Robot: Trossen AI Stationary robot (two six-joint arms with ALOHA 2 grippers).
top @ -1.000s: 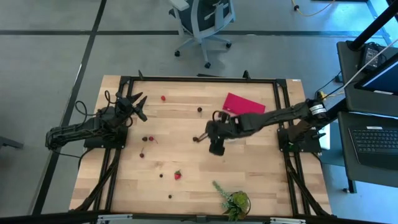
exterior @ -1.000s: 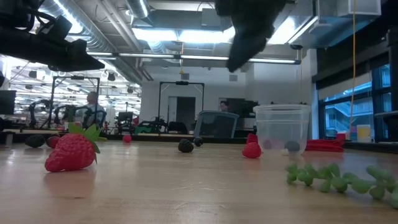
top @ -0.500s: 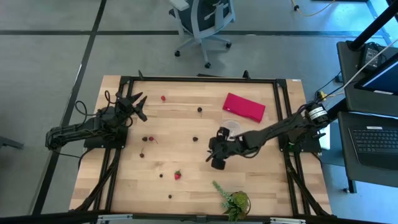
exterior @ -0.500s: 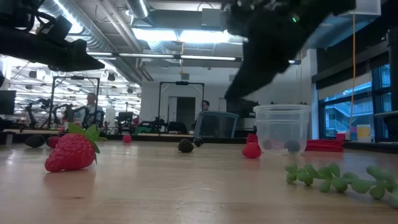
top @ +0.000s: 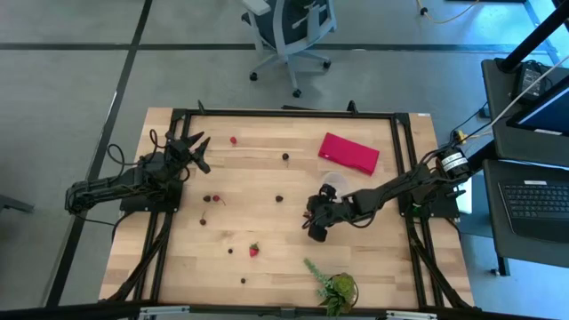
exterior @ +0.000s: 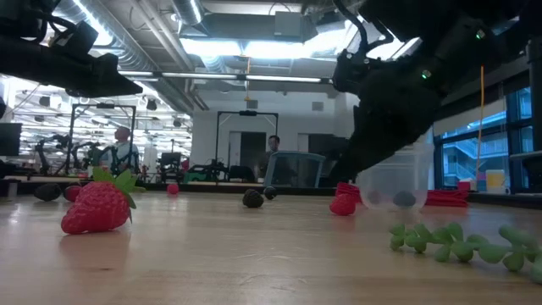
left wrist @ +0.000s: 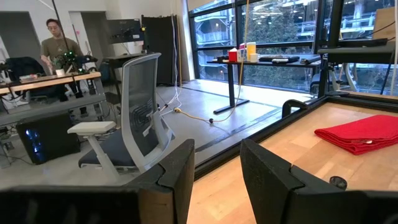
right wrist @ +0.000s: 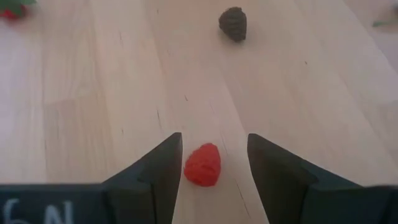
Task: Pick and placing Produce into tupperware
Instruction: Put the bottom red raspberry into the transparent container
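— Pale wooden table (top: 267, 222), framed in black rails, with an open workshop behind it. Where is the produce?

— Scattered. A small red berry (right wrist: 203, 165) lies on the wood right between the right gripper (right wrist: 210, 163) fingers; the jaws stand apart on either side of it and do not touch it. A dark berry (right wrist: 233, 23) sits farther ahead on the boards.

— And the container?

— The tupperware (top: 331, 183), a clear round cup, stands near the table's middle, just beside the right arm and close to the flat red piece (top: 348, 153). In the low view the dark arm hides part of the cup (exterior: 398, 182); two small fruits show through its wall at the bottom.

— Other fruit?

— A strawberry (top: 254, 251) toward the front, large in the low view (exterior: 97, 206). More dark berries dot the boards, one near the far edge (top: 285, 156). A green leafy plant (top: 336, 286) lies at the front edge.

— The other arm?

— The left gripper (top: 196, 151) waits at the left rear of the table, its jaws narrowly parted with nothing between them. Beyond it stands an office chair (left wrist: 134, 118).
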